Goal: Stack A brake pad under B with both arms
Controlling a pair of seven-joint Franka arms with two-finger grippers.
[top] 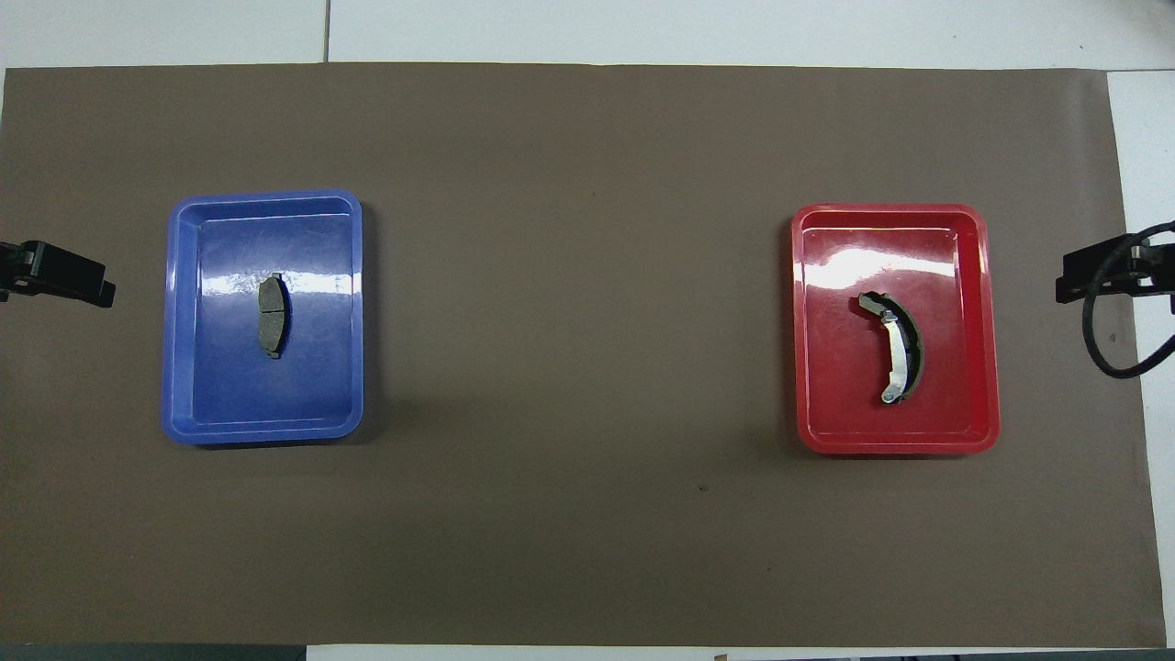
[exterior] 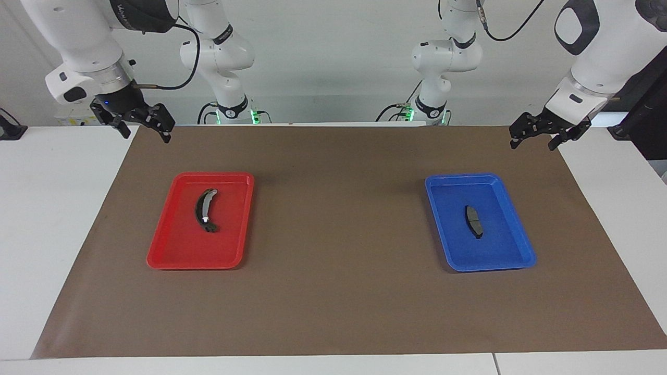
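Both arms were cut off by frame top in facing view; overhead view showed only gripper tips at the edges. Left gripper (exterior: 550,134) hung over middle of mat's short edge at left arm's end, jaws apart, empty. Right gripper (exterior: 139,121) hung over middle of mat's short edge at right arm's end, jaws apart, empty.

Pad A (top: 272,315): short, flat, dark grey, slight curve, centre groove. Lay mid blue tray (top: 188,404), left arm's end. Underside not visible.

B (top: 895,346): long black crescent, pale strip along inner curve, whitish tip. Lay mid red tray (top: 973,422), right arm's end. Trays well apart; grippers touched nothing.
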